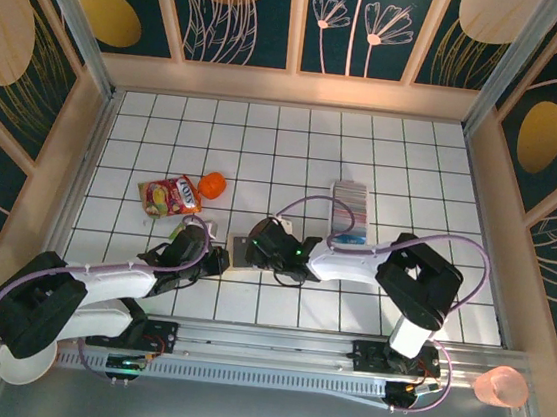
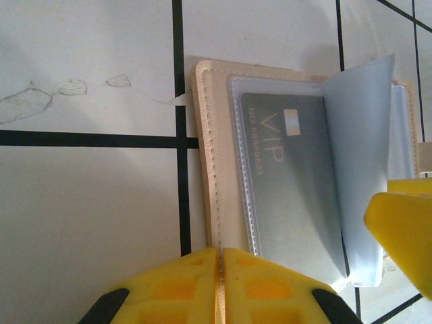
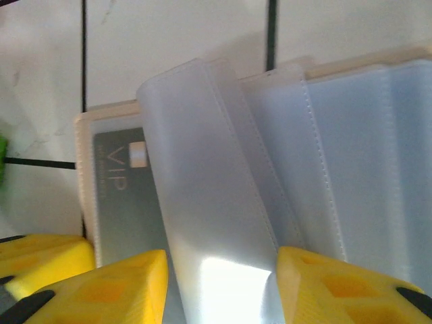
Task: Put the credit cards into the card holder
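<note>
The card holder [image 2: 206, 169] is seen lying open on the tiled worktop [image 2: 88, 223], btw. the two pincers and near front-centre in the top view. A grey VIP card [image 2: 290, 196] is already seated in its first clear sleeve. The L pincer [image 2: 219, 287] is closed, fingers pressed together, apparently on the beige cover edge, so the holder is pinned. The R pincer [image 3: 223, 283] is open: a translucent sleeve leaf [image 3: 202, 175] stands up btw. its fingers w/o being squeezed, as far as can be told. The rest of the credit cards [image 1: 351, 205] are lined up in a row, closely overlapping, to the R and further back. Step in hand, as judged: a leaf is handled to expose the next empty pocket. For this to be done well, the L hold should not be loosened, since the holder looks light and would prob. slide or fold shut. The leaf should be laid fully over and not let spring back, else the pocket mouth is hidden. The next card should be pinched by one short edge, brought in low and nearly flat, aligned w/ the pocket mouth, then slid in rather than pressed down. Thin plastic lying flat is hard to lift, so an overlapping, raised edge in the row should be chosen. Risks: leaf buckled, or VIP card dragged out.
</note>
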